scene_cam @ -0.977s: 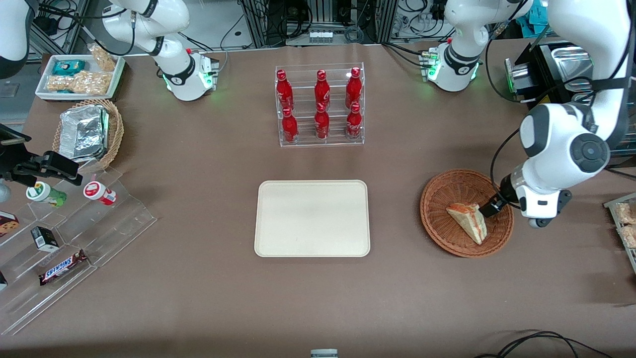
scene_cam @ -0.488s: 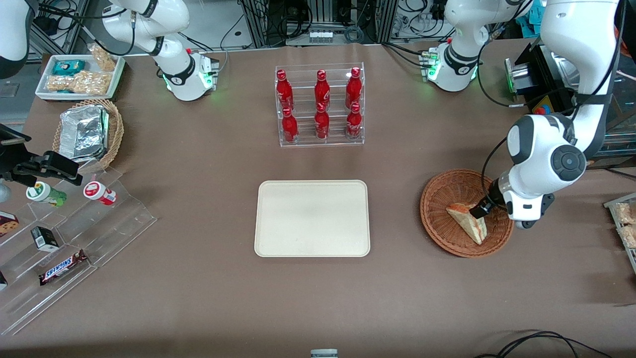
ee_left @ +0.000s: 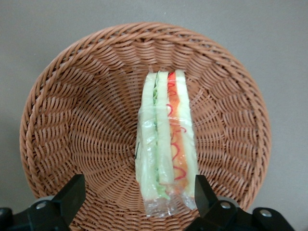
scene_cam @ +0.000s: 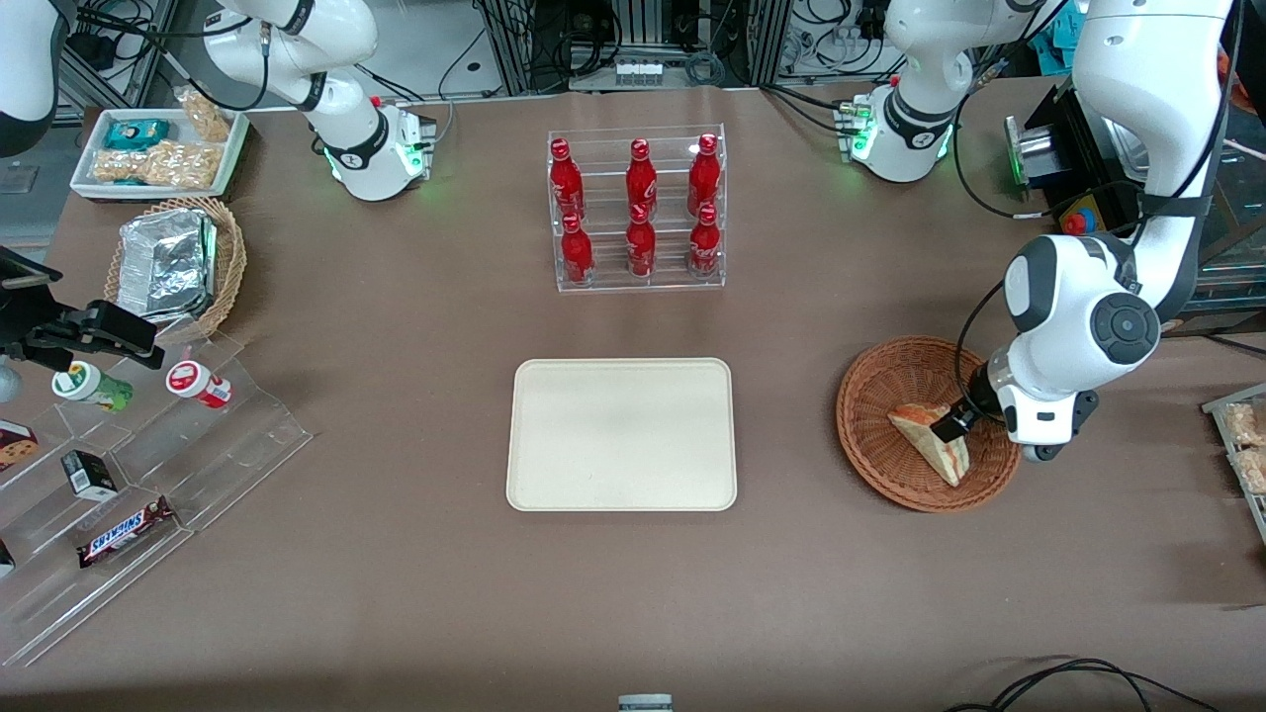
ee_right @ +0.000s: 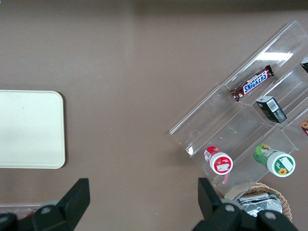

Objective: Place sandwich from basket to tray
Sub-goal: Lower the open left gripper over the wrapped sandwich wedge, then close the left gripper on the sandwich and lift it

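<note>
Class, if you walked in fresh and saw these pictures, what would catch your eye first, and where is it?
The open end effector poised over the wrapped sandwich, which lies in the wicker basket toward the working arm's end of the table. Next, the bare cream tray at mid-table, and the red bottles racked farther from the front camera.

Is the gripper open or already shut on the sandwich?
Open. The gripper hovers over the basket, fingers spread, one beside the sandwich, the other apart from it.
</note>
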You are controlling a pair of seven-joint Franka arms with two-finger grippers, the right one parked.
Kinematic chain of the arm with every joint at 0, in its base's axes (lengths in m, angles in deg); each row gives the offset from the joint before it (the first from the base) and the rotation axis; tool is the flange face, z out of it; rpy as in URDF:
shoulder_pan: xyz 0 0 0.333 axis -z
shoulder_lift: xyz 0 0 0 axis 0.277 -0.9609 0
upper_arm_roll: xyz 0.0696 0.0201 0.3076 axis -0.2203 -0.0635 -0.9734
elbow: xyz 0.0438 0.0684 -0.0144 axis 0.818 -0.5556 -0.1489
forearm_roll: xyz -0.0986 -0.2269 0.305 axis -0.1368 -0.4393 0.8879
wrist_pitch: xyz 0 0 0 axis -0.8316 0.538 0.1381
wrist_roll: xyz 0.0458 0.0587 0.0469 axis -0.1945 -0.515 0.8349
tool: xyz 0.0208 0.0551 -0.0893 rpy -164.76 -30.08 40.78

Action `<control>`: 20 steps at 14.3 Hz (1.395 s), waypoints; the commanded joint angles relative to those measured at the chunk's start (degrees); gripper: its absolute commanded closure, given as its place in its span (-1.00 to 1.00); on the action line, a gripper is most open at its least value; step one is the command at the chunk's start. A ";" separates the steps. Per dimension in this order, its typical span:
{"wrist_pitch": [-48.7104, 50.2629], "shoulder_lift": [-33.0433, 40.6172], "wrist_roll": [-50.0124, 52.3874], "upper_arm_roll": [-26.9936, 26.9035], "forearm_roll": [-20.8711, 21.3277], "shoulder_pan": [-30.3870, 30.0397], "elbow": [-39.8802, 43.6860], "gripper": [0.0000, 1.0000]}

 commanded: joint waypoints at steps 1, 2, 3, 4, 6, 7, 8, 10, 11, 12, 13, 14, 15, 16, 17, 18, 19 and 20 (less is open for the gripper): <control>-0.42 0.26 2.71 0.08 -0.05 0.76 1.45 -1.00; -0.51 0.00 3.77 0.08 -0.05 1.63 1.72 -1.00; -0.51 -0.79 3.86 -0.01 0.13 1.99 1.72 -1.00; -0.77 -1.49 3.95 -0.01 0.13 2.08 1.72 -1.00; -3.66 -3.60 3.78 -0.01 0.22 2.08 1.29 -1.00; -3.93 -4.48 3.69 -0.10 0.30 2.08 1.20 -1.00; -4.02 -4.66 3.69 -0.27 0.48 1.65 1.19 -1.00; -3.94 -5.54 3.69 -0.45 0.48 1.64 1.28 -1.00; -3.94 -5.72 3.60 -0.54 0.48 1.38 1.37 -1.00; -3.94 -5.89 3.60 -0.71 0.48 1.29 1.72 -0.76; -3.85 -5.89 3.95 -0.97 0.39 1.29 1.90 -0.12; -3.67 -5.89 5.43 -0.98 0.30 1.29 2.33 0.50; -3.67 -5.81 7.54 -1.06 0.39 1.38 2.86 0.80; -3.67 -5.81 8.86 -0.98 0.39 1.47 3.65 0.87; -3.59 -5.55 9.05 -0.98 0.57 1.64 4.18 0.95; -3.58 -5.19 8.88 -0.89 0.57 1.73 4.27 1.00; -3.50 -4.06 8.96 -0.54 0.57 2.25 4.36 1.00; -2.97 -2.66 8.88 -0.54 0.57 3.91 4.36 1.00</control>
